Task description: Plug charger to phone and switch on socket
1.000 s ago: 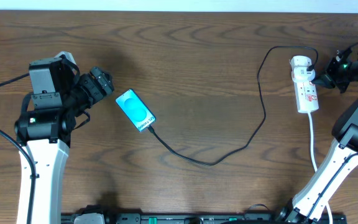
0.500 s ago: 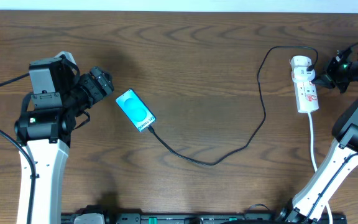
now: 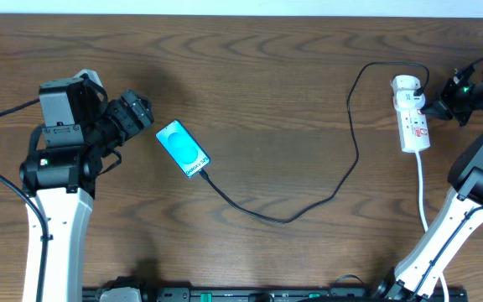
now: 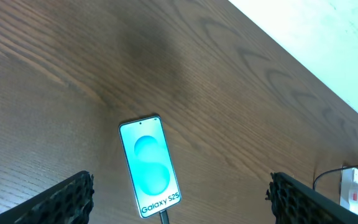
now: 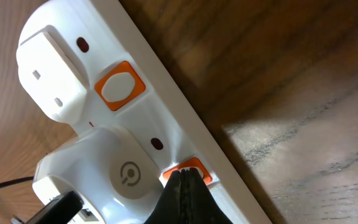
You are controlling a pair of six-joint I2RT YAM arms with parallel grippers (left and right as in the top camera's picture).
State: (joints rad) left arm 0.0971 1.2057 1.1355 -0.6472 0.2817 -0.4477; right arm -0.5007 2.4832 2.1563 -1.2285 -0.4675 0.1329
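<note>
Fingers first: the right gripper [image 5: 183, 182] is clenching its fingers shut on nothing, and the joined tip appears to be touching the orange rocker switch [image 5: 190, 168] on the white power strip [image 5: 166, 118]. I'd judge it's closed to make one narrow poking point. The black charger cable [image 3: 342, 180] is looping from the strip across the table [image 3: 267, 75] to the Galaxy phone [image 3: 183, 148], apparently seated in its bottom edge. The left gripper [image 3: 143, 113] is hanging spread wide and empty beside the phone, keeping clear.
</note>
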